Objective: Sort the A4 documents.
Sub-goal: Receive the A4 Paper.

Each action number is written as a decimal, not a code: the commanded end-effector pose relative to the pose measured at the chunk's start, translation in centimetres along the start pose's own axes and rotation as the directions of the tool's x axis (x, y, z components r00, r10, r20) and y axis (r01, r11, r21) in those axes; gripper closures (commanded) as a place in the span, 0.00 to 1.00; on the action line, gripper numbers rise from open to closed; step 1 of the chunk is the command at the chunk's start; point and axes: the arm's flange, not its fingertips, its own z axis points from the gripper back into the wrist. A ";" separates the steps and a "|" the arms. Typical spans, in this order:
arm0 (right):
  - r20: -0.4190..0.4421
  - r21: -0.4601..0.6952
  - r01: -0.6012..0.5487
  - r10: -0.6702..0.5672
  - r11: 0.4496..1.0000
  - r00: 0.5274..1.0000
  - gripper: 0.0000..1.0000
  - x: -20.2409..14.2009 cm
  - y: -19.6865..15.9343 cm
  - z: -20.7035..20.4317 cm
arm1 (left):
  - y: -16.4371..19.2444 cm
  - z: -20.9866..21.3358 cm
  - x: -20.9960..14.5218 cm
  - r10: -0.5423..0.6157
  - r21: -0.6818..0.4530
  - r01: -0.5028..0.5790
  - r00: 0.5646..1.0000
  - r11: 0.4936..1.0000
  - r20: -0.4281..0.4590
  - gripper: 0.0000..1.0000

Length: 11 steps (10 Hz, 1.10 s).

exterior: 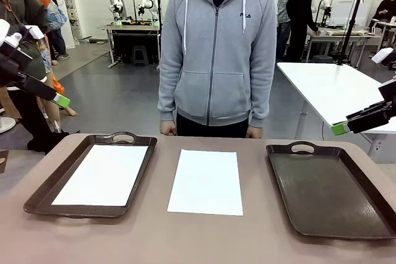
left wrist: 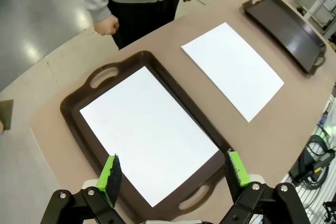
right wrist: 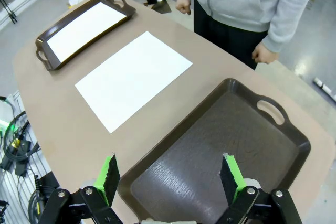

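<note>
Document (exterior: pixel 206 182) mid-table, second document (left wrist: pixel 148 132) in tray (left wrist: pixel 70 115) beneath released left tool (left wrist: pixel 173 165), right tool (right wrist: pixel 168 165) also released

white documents (exterior: pixel 206 182), dark brown trays (exterior: pixel 328 193), tan table (exterior: pixel 154 239)

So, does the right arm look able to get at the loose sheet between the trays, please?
Probably yes: the sheet lies flat and uncovered on the table, and the right gripper hovers open above the empty tray beside it.
</note>
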 end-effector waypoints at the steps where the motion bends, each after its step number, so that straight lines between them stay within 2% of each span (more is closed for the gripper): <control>1: 0.007 0.016 0.002 -0.002 1.000 1.000 0.00 -0.1 -0.1 -0.2 | -1.4 0.3 0.0 -0.032 -0.059 0.035 0.998 0.998 0.055 0.00; 3: 0.007 0.016 0.002 -0.002 1.000 1.000 0.00 -0.1 -0.1 -0.2 | -1.2 0.3 -0.2 -0.038 -0.136 0.046 0.997 0.990 0.066 0.00; 4: 0.007 0.016 0.002 -0.002 1.000 1.000 0.00 -0.1 -0.1 -0.2 | -0.9 -0.4 -0.2 0.014 -0.153 -0.006 0.999 0.988 0.049 0.00; 6: 0.007 0.016 0.002 -0.002 1.000 1.000 0.00 -0.1 -0.1 -0.2 | -0.9 -0.4 -0.2 0.052 -0.152 -0.041 0.996 0.988 0.067 0.00; 11: 0.007 0.016 0.002 -0.002 1.000 1.000 0.00 -0.1 -0.1 -0.2 | -1.1 -0.4 -0.2 0.033 -0.189 -0.022 0.998 0.982 0.055 0.00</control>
